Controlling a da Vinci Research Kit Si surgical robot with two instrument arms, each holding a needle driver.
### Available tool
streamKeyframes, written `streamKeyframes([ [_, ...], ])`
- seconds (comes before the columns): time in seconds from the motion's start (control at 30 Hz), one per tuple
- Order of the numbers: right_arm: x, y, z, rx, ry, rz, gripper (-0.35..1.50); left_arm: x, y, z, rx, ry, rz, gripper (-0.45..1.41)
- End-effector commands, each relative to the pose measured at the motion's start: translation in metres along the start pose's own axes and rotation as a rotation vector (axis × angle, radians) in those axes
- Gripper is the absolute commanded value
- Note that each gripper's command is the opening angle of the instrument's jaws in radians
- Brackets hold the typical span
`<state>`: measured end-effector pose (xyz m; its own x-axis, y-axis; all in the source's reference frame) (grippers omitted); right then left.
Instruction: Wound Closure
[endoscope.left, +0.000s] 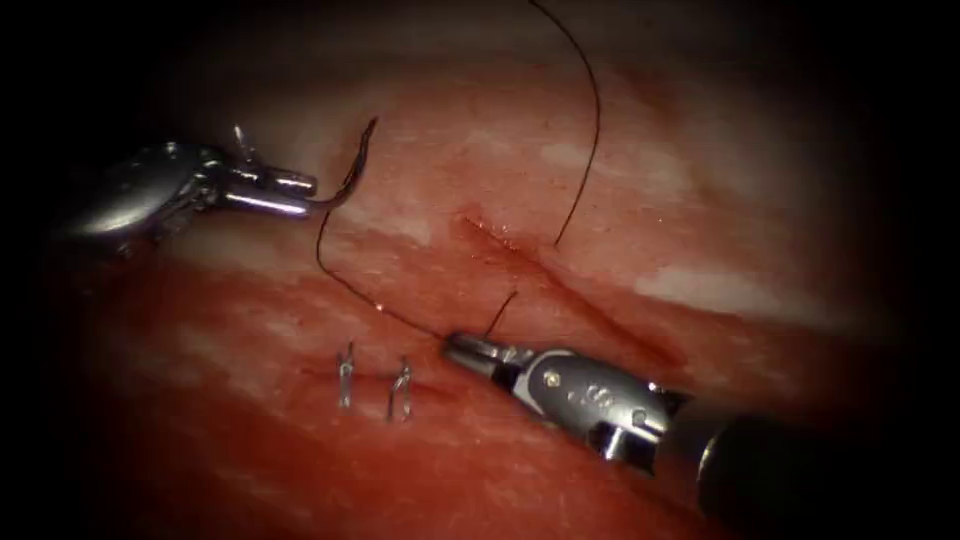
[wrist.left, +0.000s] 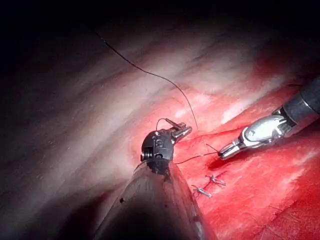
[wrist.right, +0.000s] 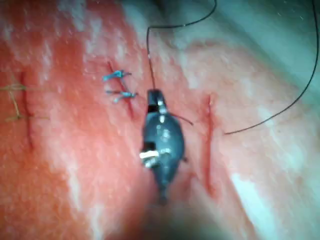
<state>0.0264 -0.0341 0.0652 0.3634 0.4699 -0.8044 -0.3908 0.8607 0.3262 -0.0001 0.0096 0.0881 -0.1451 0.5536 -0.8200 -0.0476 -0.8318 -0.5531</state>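
Observation:
My left tool (endoscope.left: 305, 195) is left of the cut (endoscope.left: 560, 280), jaws shut on the curved needle (endoscope.left: 352, 172) near its pointed end. The needle rises free above the tissue (endoscope.left: 700, 200), none of it buried. Dark thread (endoscope.left: 330, 272) runs from the needle down to my right tool (endoscope.left: 452, 343), whose jaws are shut on it just left of the cut. A short thread tail (endoscope.left: 505, 308) sticks up beside that tip. A long strand (endoscope.left: 597, 130) leaves the cut's right edge and climbs out of view. The right wrist view shows the right tool (wrist.right: 154, 94) gripping thread (wrist.right: 149, 55).
Two finished stitches with cut ends (endoscope.left: 345, 375) (endoscope.left: 400, 390) stand left of the cut, close to the right tool's tip. The tissue around them is red. The right wrist view shows another closed cut with pale stitches (wrist.right: 17, 102).

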Motion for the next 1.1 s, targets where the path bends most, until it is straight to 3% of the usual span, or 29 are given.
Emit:
streamKeyframes([
  [0.03,0.0007,-0.0014,0.0011,0.013,0.009,0.002,-0.35,-0.0006,-0.0004,0.0007,0.0,-0.001,0.0,-0.45],
  [0.2,0.002,-0.0021,0.0017,0.054,0.032,0.003,-0.35,-0.0009,-0.0005,0.0007,0.003,-0.003,0.002,-0.45],
  [0.23,0.002,-0.0017,0.002,0.041,0.068,0.004,0.04,-0.0009,-0.0005,0.0007,0.003,-0.003,0.002,-0.45],
  [0.27,0.0019,-0.0014,0.002,0.034,0.088,0.004,0.31,-0.0009,-0.0005,0.0007,0.006,-0.004,0.002,-0.45],
  [0.3,0.0016,-0.0006,0.002,-0.003,0.118,0.007,0.78,-0.0009,-0.0006,0.0006,0.005,-0.004,0.002,-0.45],
  [0.37,0.0013,0.0003,0.0017,-0.033,0.104,0.005,1.08,-0.0009,-0.0006,0.0005,0.013,-0.008,0.001,-0.45],
  [0.4,0.0013,0.0003,0.0017,-0.033,0.104,0.005,1.08,-0.0009,-0.0006,0.0005,0.013,-0.008,0.001,-0.45],
  [0.43,0.0008,0.0017,0.0012,-0.084,0.075,-0.024,1.28,-0.0009,-0.0007,0.0003,0.012,-0.008,0.001,-0.45],
  [0.6,-0.001,0.0046,0.0008,-0.112,0.066,-0.042,1.31,-0.0012,-0.001,0.0003,0.016,-0.011,0.002,-0.45],
  [0.83,-0.002,0.0057,-0.0002,-0.123,0.059,-0.062,1.18,-0.0015,-0.0013,0.0001,0.022,-0.014,0.004,-0.45],
  [1.1,-0.0027,0.0077,0.0038,-0.173,0.044,-0.083,1.25,-0.0016,-0.0011,0.0004,0.027,-0.015,0.005,-0.45],
])
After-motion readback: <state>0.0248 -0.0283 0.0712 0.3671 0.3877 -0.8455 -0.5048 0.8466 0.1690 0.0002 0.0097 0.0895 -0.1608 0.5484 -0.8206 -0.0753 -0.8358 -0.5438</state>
